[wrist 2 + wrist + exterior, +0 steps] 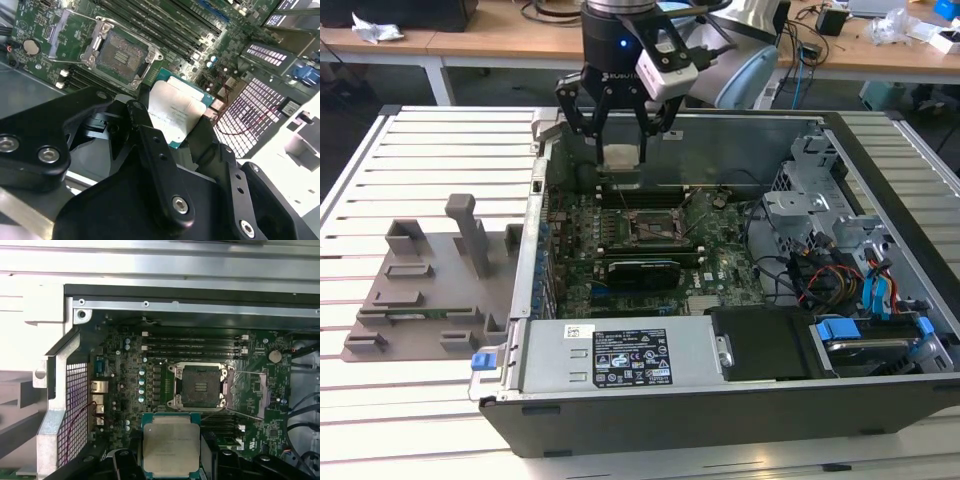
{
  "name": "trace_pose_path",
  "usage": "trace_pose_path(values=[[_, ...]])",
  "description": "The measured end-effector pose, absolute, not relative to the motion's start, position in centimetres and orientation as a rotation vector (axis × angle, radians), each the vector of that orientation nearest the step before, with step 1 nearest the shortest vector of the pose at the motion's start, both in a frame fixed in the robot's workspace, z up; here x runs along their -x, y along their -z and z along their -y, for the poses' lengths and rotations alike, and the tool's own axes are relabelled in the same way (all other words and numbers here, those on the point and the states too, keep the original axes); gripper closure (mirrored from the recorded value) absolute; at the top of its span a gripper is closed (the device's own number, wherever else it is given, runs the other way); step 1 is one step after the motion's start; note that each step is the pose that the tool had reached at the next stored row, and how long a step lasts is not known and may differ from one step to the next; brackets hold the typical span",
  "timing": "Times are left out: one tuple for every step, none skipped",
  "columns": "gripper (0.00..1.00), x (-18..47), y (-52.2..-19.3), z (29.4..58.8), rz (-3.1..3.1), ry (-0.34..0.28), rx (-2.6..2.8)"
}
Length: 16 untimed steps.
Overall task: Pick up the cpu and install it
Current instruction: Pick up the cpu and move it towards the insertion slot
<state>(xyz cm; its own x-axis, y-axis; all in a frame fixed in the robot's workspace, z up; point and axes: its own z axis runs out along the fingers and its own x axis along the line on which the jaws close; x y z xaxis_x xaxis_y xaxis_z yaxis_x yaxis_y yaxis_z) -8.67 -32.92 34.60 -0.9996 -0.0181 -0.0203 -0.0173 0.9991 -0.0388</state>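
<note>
Silver-topped cpu sitting clamped in gripper, hanging near open socket (not over it); looks like carry step, seating calling for square alignment.

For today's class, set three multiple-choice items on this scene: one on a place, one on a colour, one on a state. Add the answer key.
1. Where is the cpu?
A on the floor
B between the fingers of the gripper, above the open case
C in a person's hand

2. What colour is the cpu's top?
A pale silver
B red
C black

3. What state is the socket in?
A covered by a fan
B holds a chip
C empty

Answers:
1. B: both wrist views show the black fingers on either side of the chip, clear of the board below.
2. A: the first wrist view shows a pale metal top.
3. C: the socket's middle lies bare in both wrist views.
</note>
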Motion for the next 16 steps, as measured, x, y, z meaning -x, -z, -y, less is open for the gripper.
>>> trace_pose_path(values=[[0.45, 8.6, -34.5, 32.9, -3.120, 0.061, 0.028], [0.45, 8.5, -34.5, 32.9, -3.120, 0.061, 0.028], [0.45, 8.5, -34.4, 32.8, -3.120, 0.062, 0.028], [0.45, 8.4, -34.3, 32.7, -3.120, 0.063, 0.028], [0.45, 8.3, -34.2, 32.6, -3.120, 0.064, 0.028], [0.45, 8.1, -34.1, 32.5, -3.120, 0.066, 0.029], [0.45, 8.1, -34.0, 32.4, -3.120, 0.067, 0.029], [0.45, 8.0, -33.9, 32.3, -3.120, 0.068, 0.029], [0.45, 7.9, -33.8, 32.2, -3.120, 0.069, 0.030], [0.45, 7.8, -33.7, 32.2, -3.120, 0.069, 0.030], [0.45, 7.8, -33.6, 32.1, -3.120, 0.069, 0.030], [0.45, 7.7, -33.5, 32.1, -3.120, 0.070, 0.030], [0.45, 7.7, -33.5, 32.1, -3.120, 0.070, 0.030], [0.45, 7.6, -33.4, 32.0, -3.120, 0.070, 0.030], [0.45, 7.6, -33.3, 32.0, -3.120, 0.070, 0.030], [0.45, 7.5, -33.2, 32.0, -3.120, 0.071, 0.030]])
